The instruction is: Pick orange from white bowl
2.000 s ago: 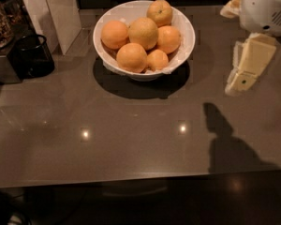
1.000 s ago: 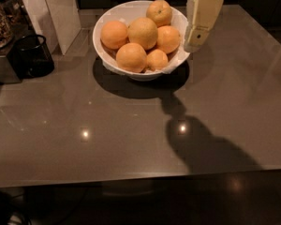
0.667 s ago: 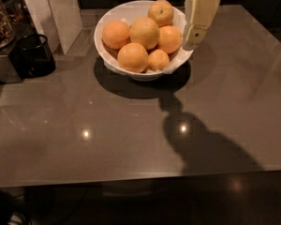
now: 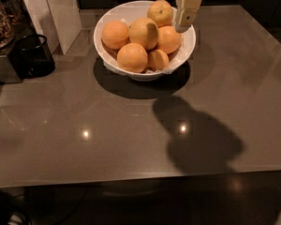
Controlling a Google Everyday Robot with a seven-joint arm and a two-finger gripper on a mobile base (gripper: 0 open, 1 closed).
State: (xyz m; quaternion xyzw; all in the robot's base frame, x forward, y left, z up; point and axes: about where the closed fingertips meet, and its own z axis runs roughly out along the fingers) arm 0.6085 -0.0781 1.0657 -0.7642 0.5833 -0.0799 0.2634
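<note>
The white bowl (image 4: pixel 189 50) stands on the dark table at the back centre and holds several oranges. The orange (image 4: pixel 141 32), the largest and palest, lies on top of the pile near the middle. Deeper-orange fruits lie around it at the left (image 4: pixel 115 34), the front (image 4: pixel 132 57), the right (image 4: pixel 169 39) and the back (image 4: pixel 160 12). My cream-coloured gripper (image 4: pixel 183 22) hangs from the top edge over the bowl's right side. It is above the right-hand fruit and just right of the orange, holding nothing that I can see.
A small black cup (image 4: pixel 35 55) stands left of the bowl next to a metal appliance (image 4: pixel 2 67). White upright panels (image 4: pixel 61 11) stand at the back left. The arm's shadow (image 4: pixel 199 137) falls on the table in front of the bowl.
The gripper has swung left from beside the table's right edge to over the bowl's right rim. Over the last second it edged a little further in over the fruit.
</note>
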